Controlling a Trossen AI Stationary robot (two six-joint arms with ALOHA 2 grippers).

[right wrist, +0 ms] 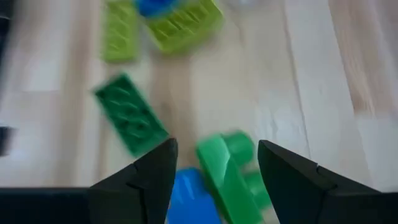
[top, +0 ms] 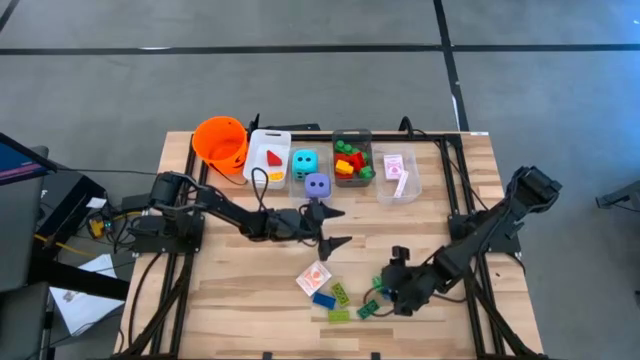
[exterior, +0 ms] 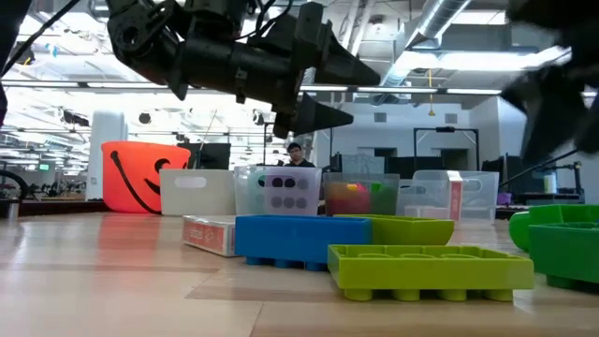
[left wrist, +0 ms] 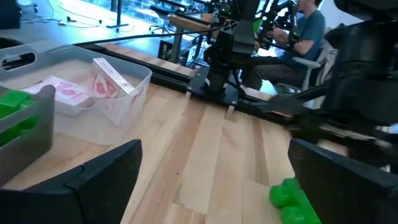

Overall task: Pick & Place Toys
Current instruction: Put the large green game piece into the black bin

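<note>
Blur smears my right wrist view, so brick studs and edges are hard to read there, and in the low view the right arm is only a dark shape at the picture's edge. From above, the right gripper (top: 392, 290) sits low over the near right part of the table (top: 230, 300), and its body covers part of the loose bricks. Its fingers (right wrist: 146, 177) stand partly apart with nothing clamped between them that I can see.

A bright green brick (right wrist: 230, 171) lies in the gap between those fingers, its long axis running slantwise toward the wrist, with a blue brick (right wrist: 189, 199) touching its side, cut off by the frame. A dark green brick (right wrist: 130, 121) lies just ahead of the fingers, tilted diagonally. Farther ahead are two lime bricks (right wrist: 183, 25), and one deck of cards lies beside that cluster.

The left gripper (top: 333, 228) hangs mid-table, jaws wide and empty, pointing toward the right arm. Along the far edge stand an orange bucket (top: 221, 140), a teal die (top: 304, 161), a purple die (top: 317, 185), a bin of bricks (top: 352, 158) and a bin of cards (top: 397, 172). A person (left wrist: 305, 31) sits behind the table.
</note>
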